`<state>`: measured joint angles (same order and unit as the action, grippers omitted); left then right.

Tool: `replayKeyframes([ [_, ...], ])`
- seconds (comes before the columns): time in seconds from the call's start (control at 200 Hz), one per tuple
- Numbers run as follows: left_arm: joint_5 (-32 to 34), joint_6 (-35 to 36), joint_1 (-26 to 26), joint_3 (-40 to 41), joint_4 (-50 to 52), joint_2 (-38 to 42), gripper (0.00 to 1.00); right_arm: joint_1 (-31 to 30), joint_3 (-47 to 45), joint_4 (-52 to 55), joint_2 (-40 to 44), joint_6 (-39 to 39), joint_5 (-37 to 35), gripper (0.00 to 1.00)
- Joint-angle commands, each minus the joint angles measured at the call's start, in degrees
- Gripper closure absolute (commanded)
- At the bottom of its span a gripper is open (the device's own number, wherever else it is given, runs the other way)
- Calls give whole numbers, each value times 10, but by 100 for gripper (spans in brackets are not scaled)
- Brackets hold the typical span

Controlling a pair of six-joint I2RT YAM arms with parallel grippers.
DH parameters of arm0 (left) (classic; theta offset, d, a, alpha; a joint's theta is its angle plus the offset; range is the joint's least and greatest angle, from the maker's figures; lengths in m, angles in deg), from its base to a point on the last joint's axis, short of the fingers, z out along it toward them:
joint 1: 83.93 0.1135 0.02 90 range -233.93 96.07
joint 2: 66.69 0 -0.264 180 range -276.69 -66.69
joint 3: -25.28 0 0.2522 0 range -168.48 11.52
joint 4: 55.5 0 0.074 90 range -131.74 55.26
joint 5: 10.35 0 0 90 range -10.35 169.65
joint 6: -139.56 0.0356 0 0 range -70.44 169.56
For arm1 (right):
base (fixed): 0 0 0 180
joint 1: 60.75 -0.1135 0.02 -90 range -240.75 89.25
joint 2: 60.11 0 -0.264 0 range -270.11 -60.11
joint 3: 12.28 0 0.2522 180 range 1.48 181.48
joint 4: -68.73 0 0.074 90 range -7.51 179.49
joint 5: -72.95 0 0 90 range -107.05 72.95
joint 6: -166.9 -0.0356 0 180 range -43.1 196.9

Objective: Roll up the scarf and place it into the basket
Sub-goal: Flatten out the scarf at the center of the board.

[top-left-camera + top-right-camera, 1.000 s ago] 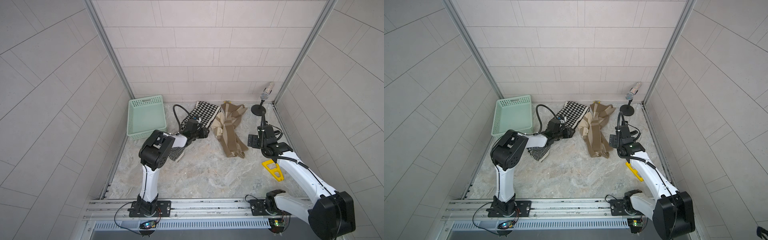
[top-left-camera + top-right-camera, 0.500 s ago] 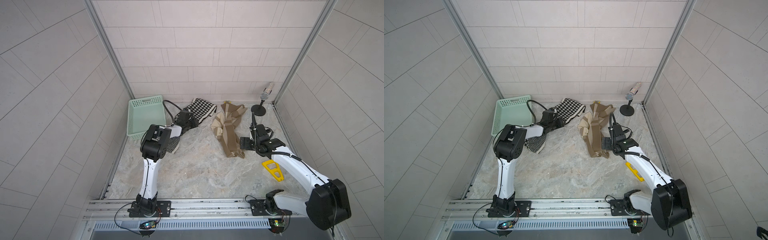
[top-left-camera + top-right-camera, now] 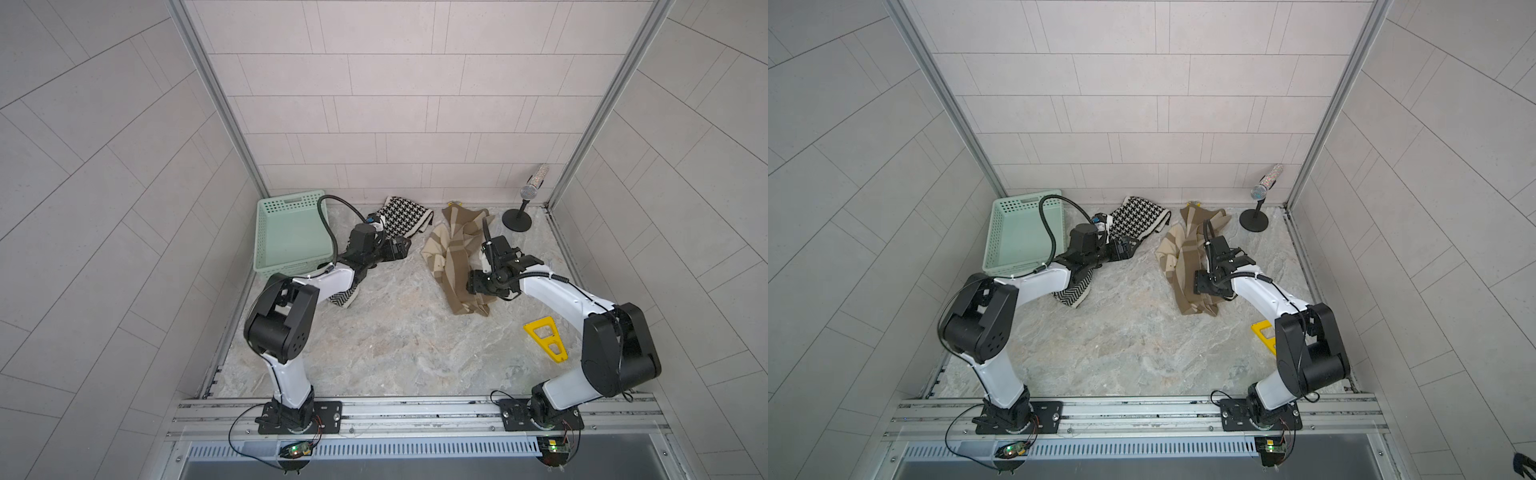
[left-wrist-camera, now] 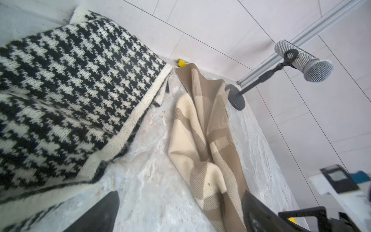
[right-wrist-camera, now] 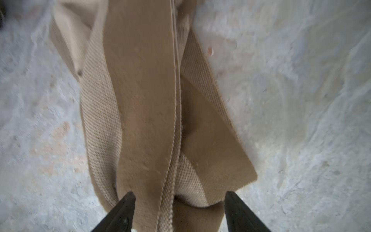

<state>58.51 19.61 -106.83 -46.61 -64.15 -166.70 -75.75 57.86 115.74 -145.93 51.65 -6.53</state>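
Straddling a fold of the tan scarf (image 5: 144, 100), the right claw (image 5: 178, 195) stands spread, not pinching; left claw (image 4: 181, 192) gapes wide, empty, just beside the houndstooth scarf (image 3: 409, 212); both scarves lie unrolled on the worktop (image 3: 395, 340); basket (image 3: 291, 203) sits back left.

Two scarves (image 3: 405, 212) (image 3: 451, 245), one basket (image 3: 291, 202), one microphone (image 3: 528, 192)

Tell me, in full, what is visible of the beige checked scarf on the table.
The beige scarf is a woven cloth with cream and tan checks, not rolled, crumpled into long folds. It lies on the marble table between the houndstooth scarf and the microphone stand. The right pincer stands open astride its near end.
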Motion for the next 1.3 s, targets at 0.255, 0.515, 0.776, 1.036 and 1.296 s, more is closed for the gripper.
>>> replayKeyframes([
  [0.255,67,42,2,121,-54,133,0,-20,-72,-22,55,45,17,31],
  [0.515,125,52,5,156,-38,181,0,-68,-80,-28,62,62,-44,32],
  [0.776,137,69,14,159,-15,203,0,-68,-33,-28,5,75,-39,70],
  [1.036,149,49,23,151,11,233,1,-80,53,-3,42,61,62,100],
  [1.296,40,6,19,204,-2,287,28,-80,165,-31,23,12,93,100],
])
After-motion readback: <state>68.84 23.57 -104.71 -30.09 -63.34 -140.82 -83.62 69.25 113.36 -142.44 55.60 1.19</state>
